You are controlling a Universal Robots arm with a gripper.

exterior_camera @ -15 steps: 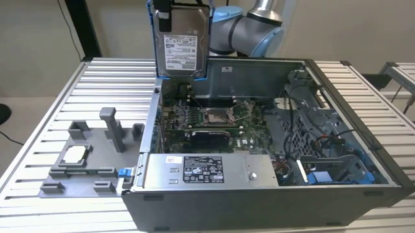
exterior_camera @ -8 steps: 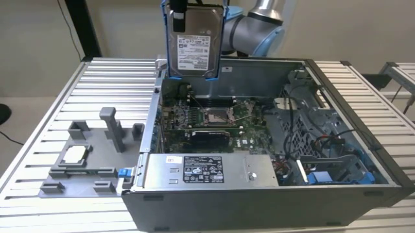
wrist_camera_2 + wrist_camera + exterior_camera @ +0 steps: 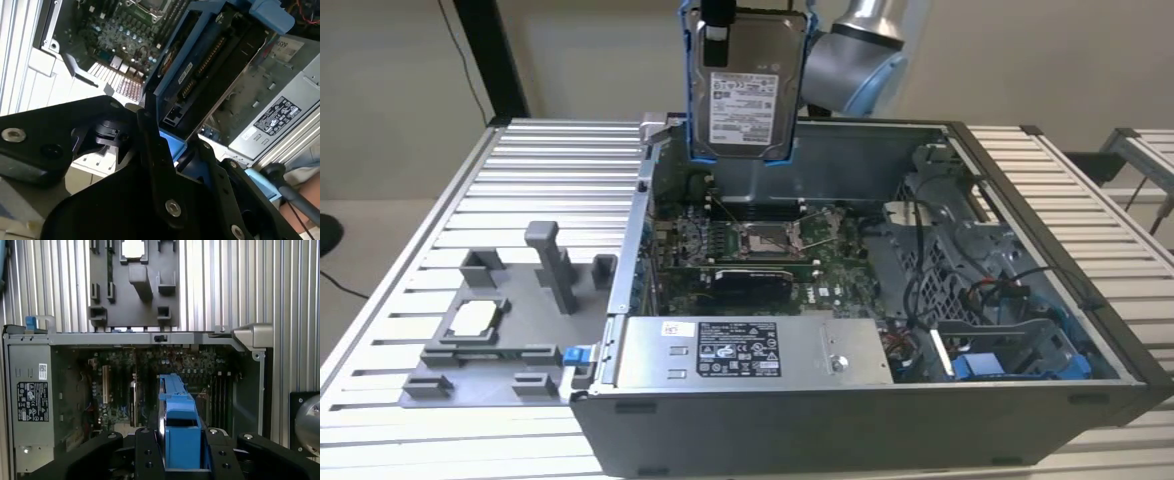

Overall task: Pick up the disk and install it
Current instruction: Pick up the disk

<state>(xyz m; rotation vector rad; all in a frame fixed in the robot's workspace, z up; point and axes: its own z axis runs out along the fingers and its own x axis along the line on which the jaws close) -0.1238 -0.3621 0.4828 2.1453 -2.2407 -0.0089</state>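
One disk [image 3: 747, 95], btwn jaws (upright), over case [image 3: 854, 425]

Robotics lab bench: open computer case [image 3: 854, 430] on slatted metal table [image 3: 547, 180], grey parts tray [image 3: 520, 330] alongside, robot arm [image 3: 861, 50] overhead.

A plain pale wall [image 3: 587, 60] stands at the back of the scene, evenly lit. A dark upright post [image 3: 498, 55] stands before it towards the exterior view's left. The tabletop [image 3: 540, 165] is made of ribbed silver metal slats. Light floor [image 3: 367, 220] shows beyond its edge at the exterior view's left, and a second slatted bench [image 3: 1137, 150] stands at the right.
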